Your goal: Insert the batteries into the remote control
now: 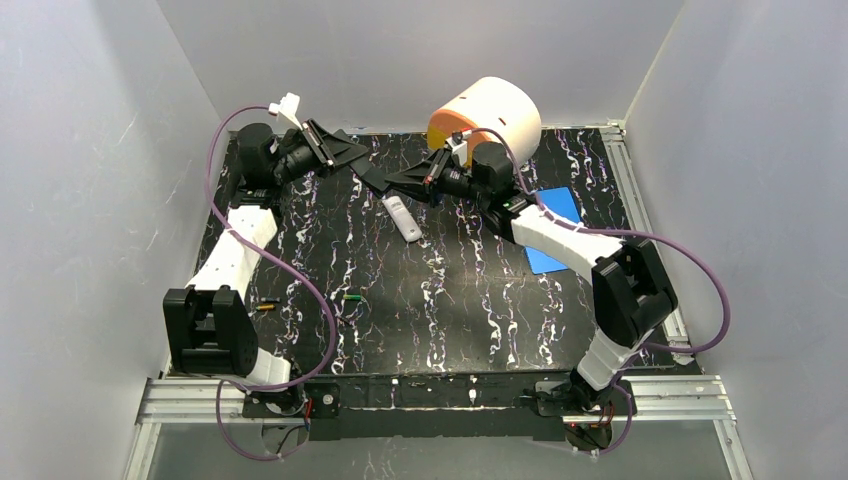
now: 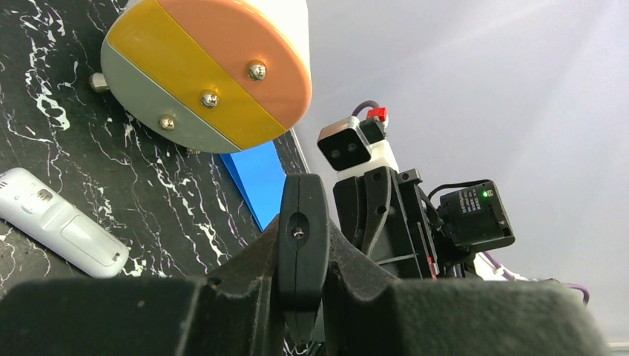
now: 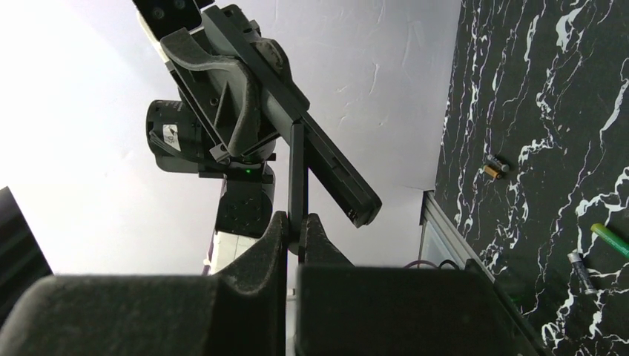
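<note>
Currently both arms meet in the air over the far side of the black, white-veined worktop [image 1: 480,300], sharing a flat black oblong remote control [image 1: 374,180]. The left pincer [image 2: 300,267] is clamped narrow on its body. The right pincer [image 3: 297,233] is closed on a thin black edge; whether that is the back cover cannot be told. Four tiny cylindrical batteries, one green [image 1: 351,297], one orange-yellow [image 1: 265,306] and two dark, lie loose toward the near left, well apart from the black remote. A slim white remote [image 1: 402,218] lies near the pincers. The step looks like opening the battery bay: the left should hold steady while the right slides lengthwise rather than prying.
</note>
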Available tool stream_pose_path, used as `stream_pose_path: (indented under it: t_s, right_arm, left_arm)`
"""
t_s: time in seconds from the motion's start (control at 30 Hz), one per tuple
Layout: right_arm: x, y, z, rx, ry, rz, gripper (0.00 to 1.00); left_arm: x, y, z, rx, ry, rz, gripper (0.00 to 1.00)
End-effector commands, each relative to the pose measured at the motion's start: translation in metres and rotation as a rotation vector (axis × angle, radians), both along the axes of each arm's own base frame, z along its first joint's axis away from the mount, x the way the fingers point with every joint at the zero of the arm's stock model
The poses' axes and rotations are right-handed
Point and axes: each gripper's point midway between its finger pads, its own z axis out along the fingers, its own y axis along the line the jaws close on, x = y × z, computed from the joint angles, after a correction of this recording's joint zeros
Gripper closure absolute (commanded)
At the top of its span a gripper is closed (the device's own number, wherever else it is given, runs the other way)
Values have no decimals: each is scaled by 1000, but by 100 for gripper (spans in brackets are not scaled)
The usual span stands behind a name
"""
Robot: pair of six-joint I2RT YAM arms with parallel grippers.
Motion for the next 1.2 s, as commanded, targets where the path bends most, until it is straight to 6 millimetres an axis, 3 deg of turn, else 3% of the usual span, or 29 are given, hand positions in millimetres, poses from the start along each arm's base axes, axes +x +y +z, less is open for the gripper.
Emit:
stream_pose_path:
  t_s: [0.0, 0.1, 0.33, 0.43, 0.6, 0.83, 1.03, 1.17]
  right_arm:
    - [2, -18, 45, 82, -169, -64, 99]
    - [2, -31, 53, 105, -207, -101, 99]
    - [9, -61, 51, 67, -244, -178, 99]
    - [19, -80, 11, -79, -171, -213, 99]
    - [24, -131, -76, -367, -48, -254, 99]
    - [-15, -166, -172, -580, 203, -257, 99]
    - [-36, -174, -223, -574, 375, -276, 99]
    - [-41, -178, -239, -582, 395, -295, 99]
  left_arm:
    - [-9, -3, 14, 12, -74, -31, 100]
    - [-8, -3, 8, 26, -77, -41, 100]
    - [-9, -3, -4, 52, -86, -47, 100]
    - [-13, -3, -9, 54, -75, -51, 100]
    - [-26, -3, -14, 56, -70, -57, 100]
    - [-51, -3, -21, 39, -31, -68, 100]
    - [-67, -5, -23, 29, -16, -89, 100]
    - [-69, -5, -20, 30, -22, -92, 100]
